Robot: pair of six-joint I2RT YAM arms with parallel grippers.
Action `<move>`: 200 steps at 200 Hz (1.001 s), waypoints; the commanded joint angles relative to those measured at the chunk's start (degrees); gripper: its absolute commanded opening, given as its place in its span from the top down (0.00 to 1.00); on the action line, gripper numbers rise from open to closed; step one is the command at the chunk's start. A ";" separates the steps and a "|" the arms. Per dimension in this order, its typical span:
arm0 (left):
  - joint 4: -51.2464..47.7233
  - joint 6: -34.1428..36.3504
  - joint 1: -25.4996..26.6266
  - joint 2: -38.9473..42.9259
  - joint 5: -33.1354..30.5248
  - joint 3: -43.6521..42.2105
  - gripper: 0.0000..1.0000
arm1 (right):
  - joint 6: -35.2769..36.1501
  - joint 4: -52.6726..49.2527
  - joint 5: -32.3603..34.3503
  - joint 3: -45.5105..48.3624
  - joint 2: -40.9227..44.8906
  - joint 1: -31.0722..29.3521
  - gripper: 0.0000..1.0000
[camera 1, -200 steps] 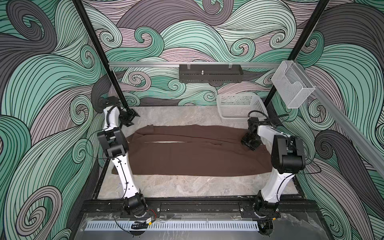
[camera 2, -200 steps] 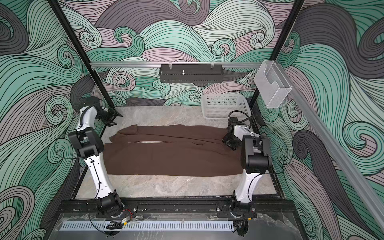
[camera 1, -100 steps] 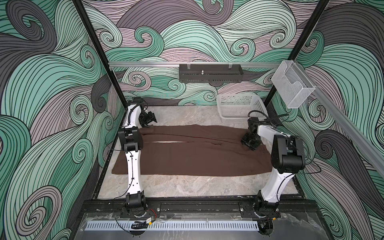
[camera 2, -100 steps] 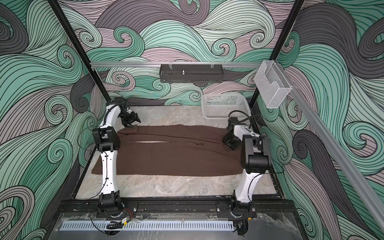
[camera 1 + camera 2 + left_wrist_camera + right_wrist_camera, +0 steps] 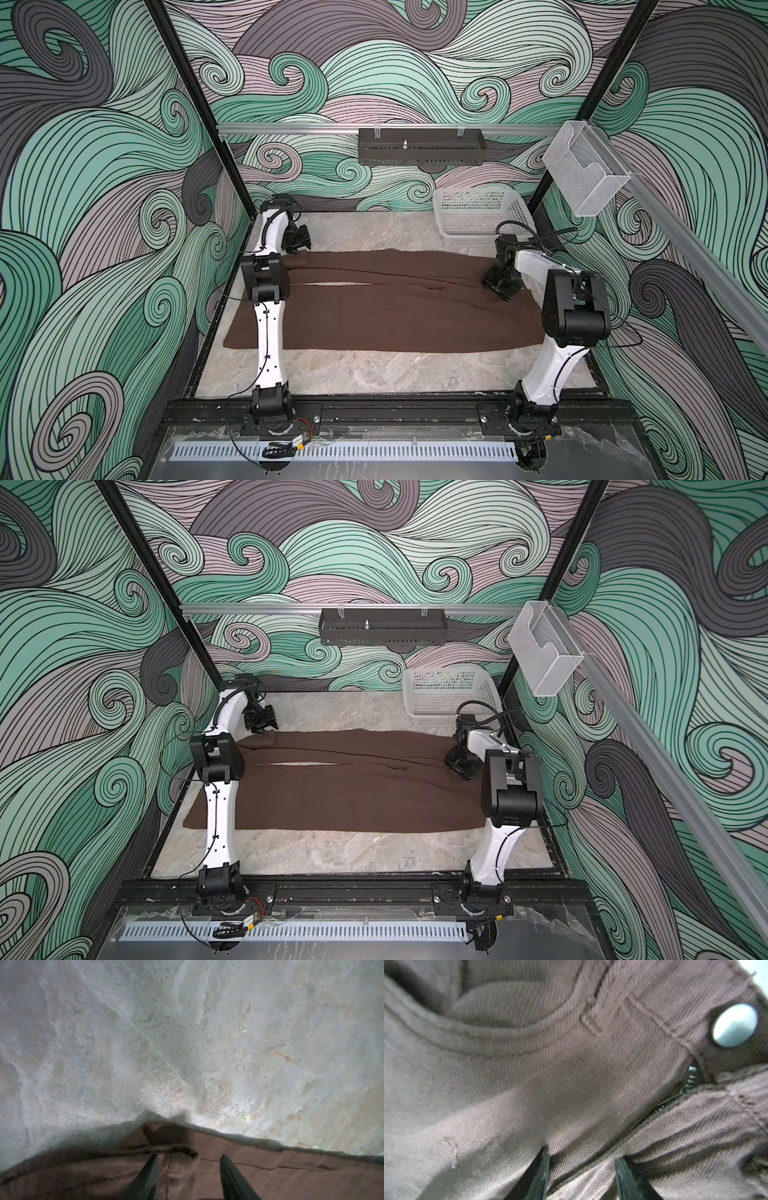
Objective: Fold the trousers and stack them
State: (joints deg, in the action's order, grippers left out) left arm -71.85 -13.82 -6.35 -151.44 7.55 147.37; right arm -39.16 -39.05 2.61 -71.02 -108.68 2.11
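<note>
The trousers (image 5: 395, 307) are laid flat on the worktop (image 5: 374, 374), just in front of the basket (image 5: 469, 218). Far from the basket, the left tool (image 5: 189, 1155) is spread astride a hem (image 5: 172, 1147); the right tool's (image 5: 581, 1152) jaws are open at the waist. Both layers should get pinched before lifting.

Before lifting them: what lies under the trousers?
The marble tabletop shows around the trousers and through the gap between their legs; anything else beneath the fabric is hidden.

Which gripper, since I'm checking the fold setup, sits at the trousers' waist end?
The right gripper: its wrist view shows the trousers' metal button and zip close by. The left gripper is over a hem corner.
</note>
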 commanded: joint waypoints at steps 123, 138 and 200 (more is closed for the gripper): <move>-2.17 1.73 1.96 -2.29 -9.92 0.87 0.90 | 0.57 -0.52 -0.78 0.55 -2.32 -0.44 0.49; -1.98 1.54 1.87 -1.21 -10.35 0.89 0.99 | 0.56 -0.54 -0.82 0.54 -2.32 -0.45 0.49; 5.10 -5.99 -3.17 13.41 -19.04 -5.49 1.00 | 0.48 -0.52 -0.48 0.34 -2.79 -0.39 0.49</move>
State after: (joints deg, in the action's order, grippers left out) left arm -70.41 -15.53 -5.80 -148.51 -6.61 144.09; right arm -39.18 -39.03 2.61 -71.02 -108.79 2.11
